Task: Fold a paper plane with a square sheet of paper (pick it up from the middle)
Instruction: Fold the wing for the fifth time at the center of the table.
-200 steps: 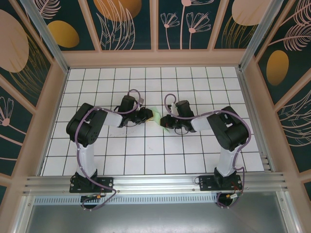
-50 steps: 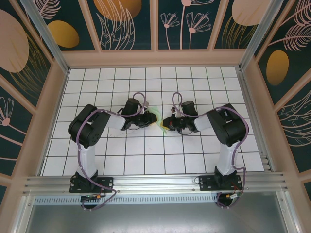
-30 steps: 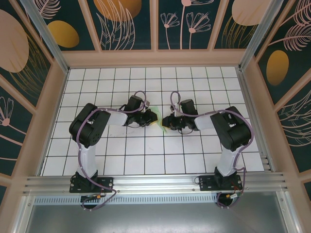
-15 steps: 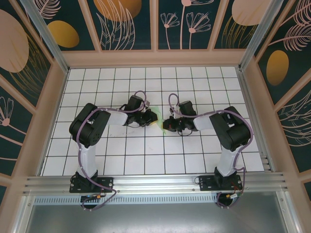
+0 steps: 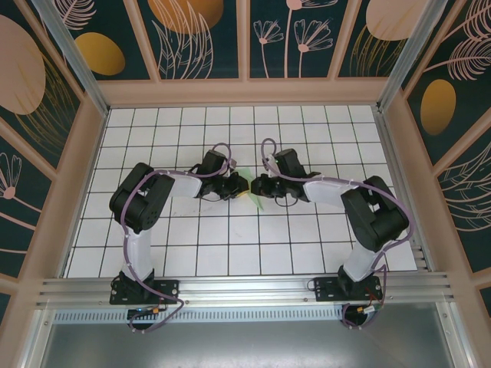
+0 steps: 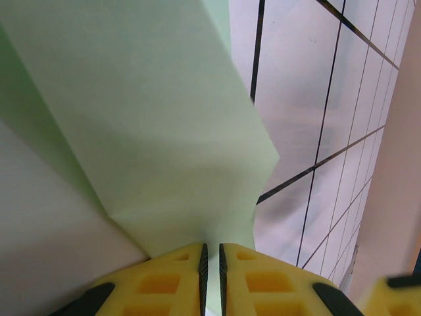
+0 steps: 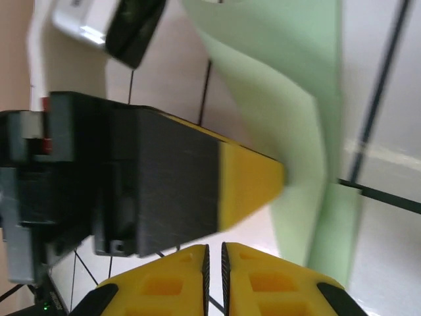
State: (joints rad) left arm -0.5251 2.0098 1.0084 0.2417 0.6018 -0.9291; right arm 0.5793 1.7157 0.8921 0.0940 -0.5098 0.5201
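As the top camera sees it: right gripper (image 5: 257, 186) has lifted a little and now sits tip to tip with left gripper (image 5: 244, 185) over mid-table (image 5: 230, 253); half a second back they stood apart.
Task meaning: looks like a handover or a two-handed crease; plane not finished.
Paper, top view: folded green paper (image 5: 255, 199) shows above and below the meeting tips, the middle hidden under both grippers.
Left wrist, tool: fingers (image 6: 164, 283) nearly together, pinching the paper edge that runs down into the slit.
Left wrist, paper: creased panel (image 6: 164, 131) fans upward, looks clear of the tiles; far corners cut off by the frame.
Right wrist, tool: jaws drawn to a thin slit; nothing green seen inside, cannot tell if an edge is nipped.
Right wrist, scene: paper (image 7: 289, 99) at upper right, blurred; left gripper's fingertip (image 7: 247, 178) just beside it, contact unclear.
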